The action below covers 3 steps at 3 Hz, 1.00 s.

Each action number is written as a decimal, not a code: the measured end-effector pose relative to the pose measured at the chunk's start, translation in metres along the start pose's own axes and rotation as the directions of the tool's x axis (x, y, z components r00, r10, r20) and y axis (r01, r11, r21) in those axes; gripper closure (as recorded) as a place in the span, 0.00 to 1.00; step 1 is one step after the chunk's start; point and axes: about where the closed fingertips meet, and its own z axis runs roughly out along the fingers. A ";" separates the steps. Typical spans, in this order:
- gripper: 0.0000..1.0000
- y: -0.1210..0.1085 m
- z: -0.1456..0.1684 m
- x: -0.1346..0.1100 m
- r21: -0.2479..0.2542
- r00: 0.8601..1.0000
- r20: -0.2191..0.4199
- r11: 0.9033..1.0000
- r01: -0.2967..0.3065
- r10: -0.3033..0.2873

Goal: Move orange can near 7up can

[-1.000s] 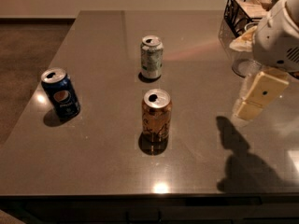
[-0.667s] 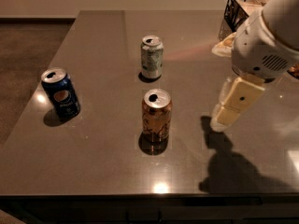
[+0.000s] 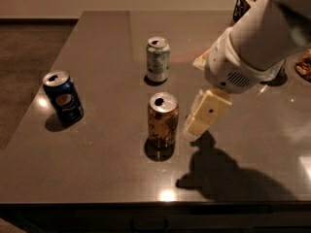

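The orange can [image 3: 163,120] stands upright on the dark table [image 3: 97,169], near the middle front. The 7up can [image 3: 158,59], pale whitish-green with a silver top, stands upright behind it, about a can's height farther back. My gripper [image 3: 193,130] hangs from the white arm [image 3: 252,47] that reaches in from the upper right. It is just right of the orange can, close to its side and well above the table. It holds nothing that I can see.
A dark blue can [image 3: 63,96] with a round logo stands at the left, near the table's left edge. A black wire basket [image 3: 241,4] is at the back right. A brownish object [image 3: 303,64] lies at the right edge.
My arm has moved left and down toward the orange can; the gripper is now right beside it. The three cans have not moved.
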 end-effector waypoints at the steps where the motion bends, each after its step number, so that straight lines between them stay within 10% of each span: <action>1: 0.00 0.004 0.018 -0.012 -0.012 0.998 0.060 0.999 -0.034 0.035; 3: 0.00 0.012 0.036 -0.028 -0.026 0.987 0.143 0.997 -0.071 0.074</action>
